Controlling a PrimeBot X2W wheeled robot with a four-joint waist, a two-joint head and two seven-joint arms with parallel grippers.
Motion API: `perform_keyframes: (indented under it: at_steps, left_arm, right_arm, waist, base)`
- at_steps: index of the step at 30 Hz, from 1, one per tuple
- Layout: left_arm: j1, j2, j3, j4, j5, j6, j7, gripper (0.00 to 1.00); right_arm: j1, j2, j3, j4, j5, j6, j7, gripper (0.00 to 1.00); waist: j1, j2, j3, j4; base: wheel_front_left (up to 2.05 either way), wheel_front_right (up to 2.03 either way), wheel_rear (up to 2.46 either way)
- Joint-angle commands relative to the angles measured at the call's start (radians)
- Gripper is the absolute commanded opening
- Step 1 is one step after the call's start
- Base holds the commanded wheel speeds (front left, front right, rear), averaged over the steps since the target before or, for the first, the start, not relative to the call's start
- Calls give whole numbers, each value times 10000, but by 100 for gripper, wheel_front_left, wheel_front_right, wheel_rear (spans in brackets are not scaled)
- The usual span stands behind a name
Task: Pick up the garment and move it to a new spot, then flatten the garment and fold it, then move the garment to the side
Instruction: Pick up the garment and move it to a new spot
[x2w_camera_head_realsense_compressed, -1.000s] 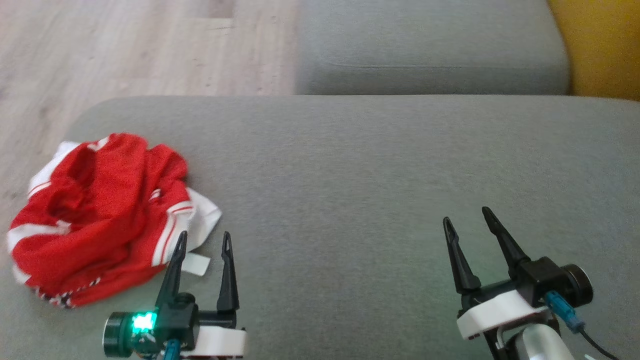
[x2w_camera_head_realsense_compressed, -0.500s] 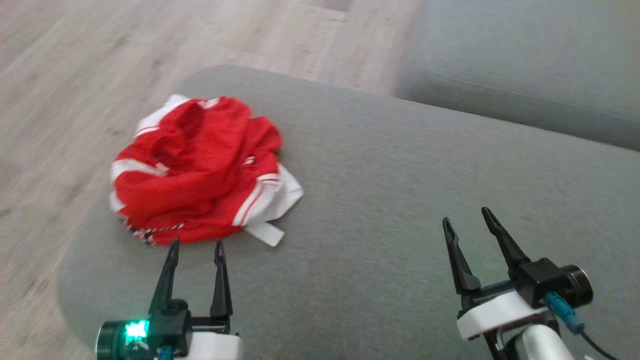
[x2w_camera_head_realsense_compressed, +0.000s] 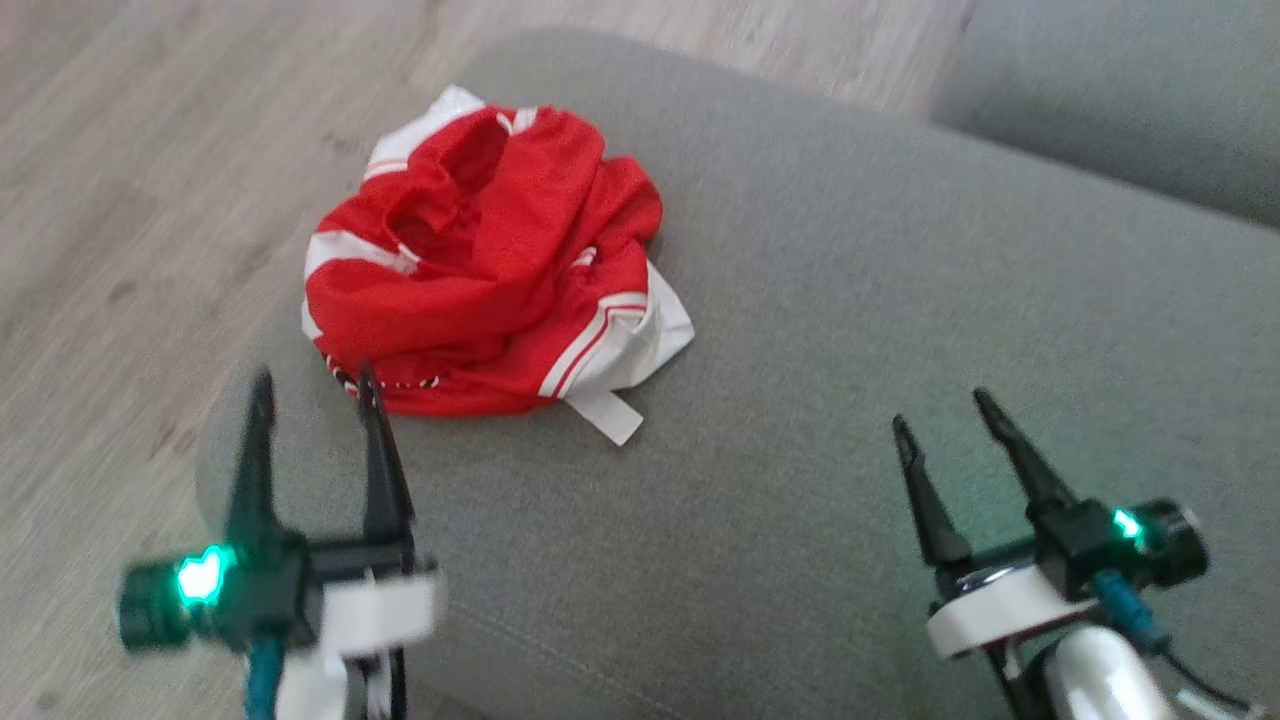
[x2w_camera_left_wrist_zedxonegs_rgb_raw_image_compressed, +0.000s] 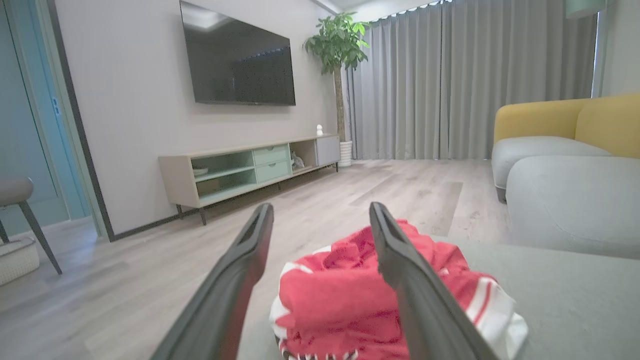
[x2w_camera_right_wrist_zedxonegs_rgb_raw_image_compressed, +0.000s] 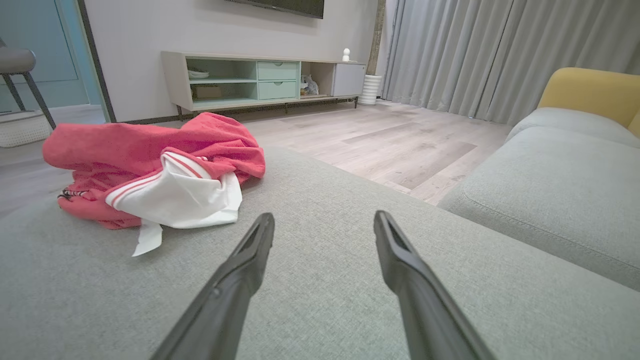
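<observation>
The garment (x2w_camera_head_realsense_compressed: 490, 270) is a red jersey with white stripes and a white sleeve, crumpled in a heap near the left end of a grey cushion (x2w_camera_head_realsense_compressed: 850, 330). It also lies ahead of the fingers in the left wrist view (x2w_camera_left_wrist_zedxonegs_rgb_raw_image_compressed: 350, 295) and at the left of the right wrist view (x2w_camera_right_wrist_zedxonegs_rgb_raw_image_compressed: 150, 170). My left gripper (x2w_camera_head_realsense_compressed: 312, 385) stands open at the cushion's left edge, its right fingertip just at the heap's near hem, nothing between its fingers. My right gripper (x2w_camera_head_realsense_compressed: 945, 405) hovers open and empty over bare cushion, well to the right of the garment.
Wooden floor (x2w_camera_head_realsense_compressed: 120, 200) lies left of and beyond the cushion. A second grey cushion (x2w_camera_head_realsense_compressed: 1130, 90) sits at the back right, with a yellow sofa back (x2w_camera_left_wrist_zedxonegs_rgb_raw_image_compressed: 570, 120) behind it. A TV cabinet (x2w_camera_left_wrist_zedxonegs_rgb_raw_image_compressed: 250, 167) and a potted plant (x2w_camera_left_wrist_zedxonegs_rgb_raw_image_compressed: 337, 45) line the far wall.
The head camera has turned left, so the whole picture shifted right. My left gripper has swung out toward the cushion's left edge, nearer the garment's hem. The garment lies as before.
</observation>
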Motion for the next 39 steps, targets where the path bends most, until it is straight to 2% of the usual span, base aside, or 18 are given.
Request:
perform_keyframes:
  at_steps: [1,4,7,11,15,18,23,26,29,30,31,35,39]
  left_arm:
    - [-1037,82,436,-494,126,-20,-78,100]
    - [-2239,326,600,-511,208,-225,-78,100]
    - [-3746,515,791,165,-6,-590,-78,100]
    - [-6182,766,809,2298,-246,-1179,182,100]
    - [-8358,914,821,4781,-409,-1447,1761,100]
    - [-9415,861,1114,6542,-734,-1241,3028,100]
    - [-10295,1085,1104,8773,-655,-949,4161,100]
    - [-10449,1199,1147,9727,-733,-927,4378,100]
    - [-10540,1369,1186,10265,-715,-705,3990,100]
    - [-10590,1404,1171,10363,-685,-625,3789,39]
    - [-10653,1451,1155,10429,-656,-559,3563,0]
    - [-11046,1674,996,10473,-452,-383,2513,0]
    - [-11508,1977,726,10366,-175,-388,1552,0]
  right_arm:
    - [-613,-305,168,-432,-112,-7,-109,100]
    - [-821,-804,157,-569,-225,-7,-109,100]
    - [-1051,-1409,161,-722,-282,-7,-109,100]
    - [-1323,-2257,154,-1032,-339,-7,-109,100]
    - [-1513,-2900,117,-1401,-324,-7,-109,100]
    - [-1586,-3242,79,-1614,-289,-7,-109,100]
    - [-1654,-3536,95,-1856,-184,-7,-109,100]
    - [-1729,-3605,100,-1931,-139,-7,-109,100]
    - [-1773,-3564,162,-1962,-74,-7,-109,100]
    - [-1778,-3550,168,-1957,-63,-7,-109,100]
    - [-1777,-3537,180,-1945,-56,-7,-109,100]
    - [-1839,-3419,268,-1852,2,-7,-109,100]
    - [-1992,-3139,400,-1710,57,-7,-109,100]
  waist:
    - [0,0,780,54]
    - [0,0,1402,7]
    - [0,0,2038,-77]
    - [0,0,2821,-192]
    - [0,0,3492,-387]
    - [0,0,3883,-558]
    - [0,0,4342,-877]
    - [0,0,4508,-1024]
    - [0,0,4577,-1124]
    - [0,0,4576,-1132]
    - [0,0,4568,-1137]
    - [0,0,4431,-1170]
    - [0,0,4007,-1294]
  base:
    - [0,0,0]
    - [0,0,0]
    - [0,0,0]
    - [0,0,0]
    - [0,0,0]
    - [0,0,0]
    - [0,0,0]
    - [0,0,0]
    - [0,0,0]
    - [0,0,0]
    - [0,0,0]
    - [0,0,0]
    - [0,0,0]
